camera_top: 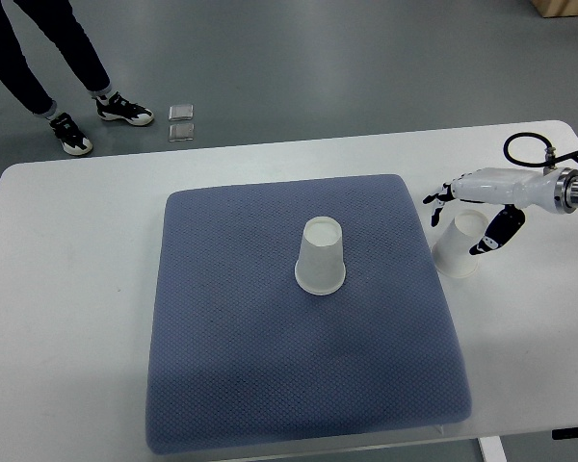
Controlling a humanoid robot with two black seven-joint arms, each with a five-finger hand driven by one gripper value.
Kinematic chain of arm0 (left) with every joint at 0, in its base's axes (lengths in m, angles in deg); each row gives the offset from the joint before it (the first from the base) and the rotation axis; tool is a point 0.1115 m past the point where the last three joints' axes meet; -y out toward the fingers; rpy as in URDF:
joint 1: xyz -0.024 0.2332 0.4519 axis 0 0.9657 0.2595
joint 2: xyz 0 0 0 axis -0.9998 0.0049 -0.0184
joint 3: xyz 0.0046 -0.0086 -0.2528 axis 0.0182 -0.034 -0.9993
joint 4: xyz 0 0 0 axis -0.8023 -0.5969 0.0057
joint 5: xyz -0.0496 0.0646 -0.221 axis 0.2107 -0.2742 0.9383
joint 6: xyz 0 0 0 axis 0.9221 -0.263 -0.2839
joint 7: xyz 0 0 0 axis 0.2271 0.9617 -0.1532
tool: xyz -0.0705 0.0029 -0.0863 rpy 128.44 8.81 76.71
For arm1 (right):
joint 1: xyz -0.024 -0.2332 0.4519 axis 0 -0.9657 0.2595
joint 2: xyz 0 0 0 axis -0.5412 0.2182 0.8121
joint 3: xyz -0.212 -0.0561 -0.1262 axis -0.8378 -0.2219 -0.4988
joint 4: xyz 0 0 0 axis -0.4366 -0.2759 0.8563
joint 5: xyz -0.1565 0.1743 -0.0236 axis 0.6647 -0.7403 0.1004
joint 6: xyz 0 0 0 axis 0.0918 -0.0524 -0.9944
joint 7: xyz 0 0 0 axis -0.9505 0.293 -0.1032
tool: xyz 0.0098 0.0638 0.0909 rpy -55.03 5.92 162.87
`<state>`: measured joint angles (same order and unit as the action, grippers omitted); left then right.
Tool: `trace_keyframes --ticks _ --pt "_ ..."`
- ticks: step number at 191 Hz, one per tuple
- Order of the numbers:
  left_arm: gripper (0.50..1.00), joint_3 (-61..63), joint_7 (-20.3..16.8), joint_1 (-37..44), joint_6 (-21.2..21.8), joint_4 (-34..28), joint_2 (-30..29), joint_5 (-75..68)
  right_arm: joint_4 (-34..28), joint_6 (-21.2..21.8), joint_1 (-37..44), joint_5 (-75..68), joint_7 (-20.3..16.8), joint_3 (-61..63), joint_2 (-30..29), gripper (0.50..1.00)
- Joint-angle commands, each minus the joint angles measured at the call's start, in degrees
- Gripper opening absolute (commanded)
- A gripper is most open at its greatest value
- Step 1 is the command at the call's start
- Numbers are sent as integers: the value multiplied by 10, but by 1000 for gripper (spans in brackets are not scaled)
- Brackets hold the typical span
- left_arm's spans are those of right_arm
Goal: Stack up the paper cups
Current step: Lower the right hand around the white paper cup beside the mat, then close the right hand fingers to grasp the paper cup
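Grey floor beyond a white table (67, 289), with a blue-grey quilted mat (231, 385) spread over the middle. Right hand (472, 217) entering from the right edge, fingers spread and partly curved around a white paper cup (458, 252) just beside the mat's edge; dark fingertips (435, 204) above the cup, thumb along its right side. Contact apparent but grip not closed; cup apparently tilted or on its side, base up toward the hand, though exact pose uncertain. Second paper cup (321, 257) well to the left of the hand, inverted on the mat, base upward. Left hand absent from view.

Risks, as judged: thin cup wall likely to crush or spring free under an uneven squeeze; light cup liable to roll or skid on the smooth table if nudged before closure; soft mat offering an unsteady footing, so an off-centre placement could tip the inverted cup.

Shoes and trouser legs of a person (39, 58) far beyond the hand; two small clear squares (181, 122) on the floor nearby.

No brands, labels or legible writing on cups, mat or table.
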<state>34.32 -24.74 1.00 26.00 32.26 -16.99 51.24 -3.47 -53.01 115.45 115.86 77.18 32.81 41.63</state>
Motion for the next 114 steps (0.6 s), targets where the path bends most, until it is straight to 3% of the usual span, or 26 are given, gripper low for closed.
trace_keyframes --ticks 1,48,114 --pt "1000 0 0 0 0 0 0 0 9 -17 -3 2 0 -12 -4 909" --pt "1000 0 0 0 0 0 0 0 48 -57 -14 2 0 -23 -17 909" --pt "1000 0 0 0 0 0 0 0 87 -77 -32 2 0 -23 -52 895"
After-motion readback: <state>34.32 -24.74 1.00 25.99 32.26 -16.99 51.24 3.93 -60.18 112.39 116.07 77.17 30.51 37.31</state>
